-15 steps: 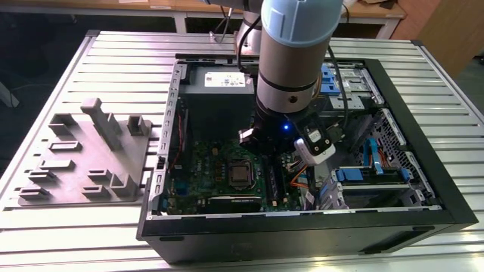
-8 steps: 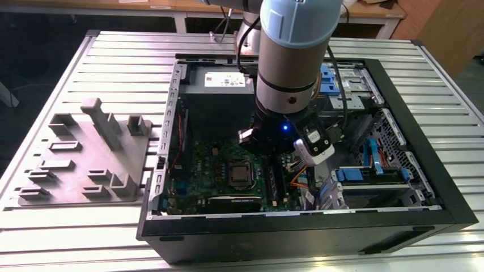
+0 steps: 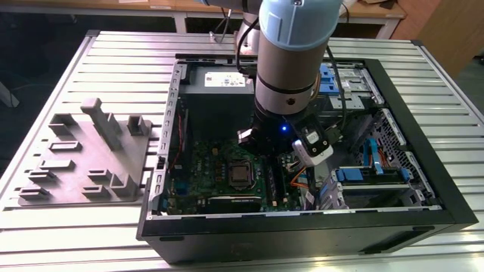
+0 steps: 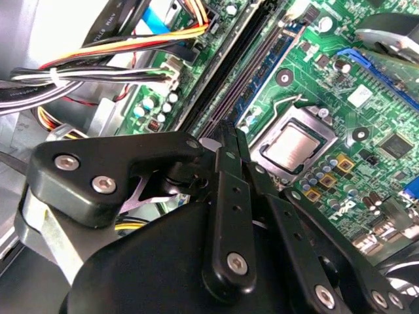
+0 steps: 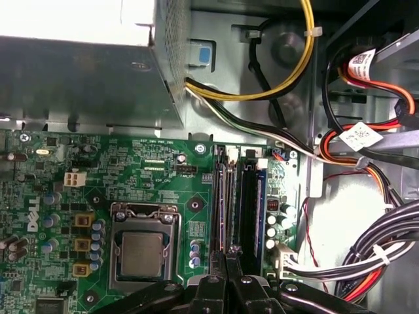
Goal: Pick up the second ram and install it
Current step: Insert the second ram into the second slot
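The second ram (image 5: 226,196) is a thin dark stick standing on edge in a slot of the green motherboard (image 5: 137,170), beside the CPU socket (image 5: 142,252). In the second wrist view the ram (image 4: 252,69) runs away from the fingertips. My gripper (image 5: 226,254) is shut, its two black fingers meeting at the near end of the ram's upper edge. I cannot tell whether they press on it or just touch it. The gripper (image 4: 232,134) hovers over that same slot end. In the exterior view the arm (image 3: 291,85) reaches down into the open computer case (image 3: 302,224).
Empty black slots (image 5: 247,203) lie next to the ram. Cable bundles (image 5: 366,157) crowd one side, and the grey power supply (image 5: 78,78) stands beyond the board. Drive bays (image 3: 370,170) fill the case's right side in the exterior view. A grey fixture (image 3: 83,164) lies on the table's left.
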You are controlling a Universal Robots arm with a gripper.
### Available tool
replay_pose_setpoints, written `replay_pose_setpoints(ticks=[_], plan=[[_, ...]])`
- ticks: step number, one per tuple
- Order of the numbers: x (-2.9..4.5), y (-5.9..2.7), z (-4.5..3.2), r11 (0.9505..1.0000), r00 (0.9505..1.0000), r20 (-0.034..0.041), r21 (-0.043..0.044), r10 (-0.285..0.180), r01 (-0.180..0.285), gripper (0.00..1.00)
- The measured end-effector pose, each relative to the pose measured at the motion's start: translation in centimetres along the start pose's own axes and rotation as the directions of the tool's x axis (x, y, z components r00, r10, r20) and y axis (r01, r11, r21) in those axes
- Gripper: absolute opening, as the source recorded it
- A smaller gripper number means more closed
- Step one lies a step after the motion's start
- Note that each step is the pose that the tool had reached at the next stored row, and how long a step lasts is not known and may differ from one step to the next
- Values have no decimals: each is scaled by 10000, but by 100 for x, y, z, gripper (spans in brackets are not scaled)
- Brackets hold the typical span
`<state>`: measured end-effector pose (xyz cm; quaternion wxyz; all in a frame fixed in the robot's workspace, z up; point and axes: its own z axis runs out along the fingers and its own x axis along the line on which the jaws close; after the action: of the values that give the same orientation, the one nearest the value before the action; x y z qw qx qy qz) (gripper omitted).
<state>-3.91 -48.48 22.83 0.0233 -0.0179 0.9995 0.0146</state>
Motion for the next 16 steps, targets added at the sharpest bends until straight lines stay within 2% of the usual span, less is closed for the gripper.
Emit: replay_pose_setpoints(ticks=[16], plan=[[0,-11,18,10000,10000,1,-5,21,-21,8]])
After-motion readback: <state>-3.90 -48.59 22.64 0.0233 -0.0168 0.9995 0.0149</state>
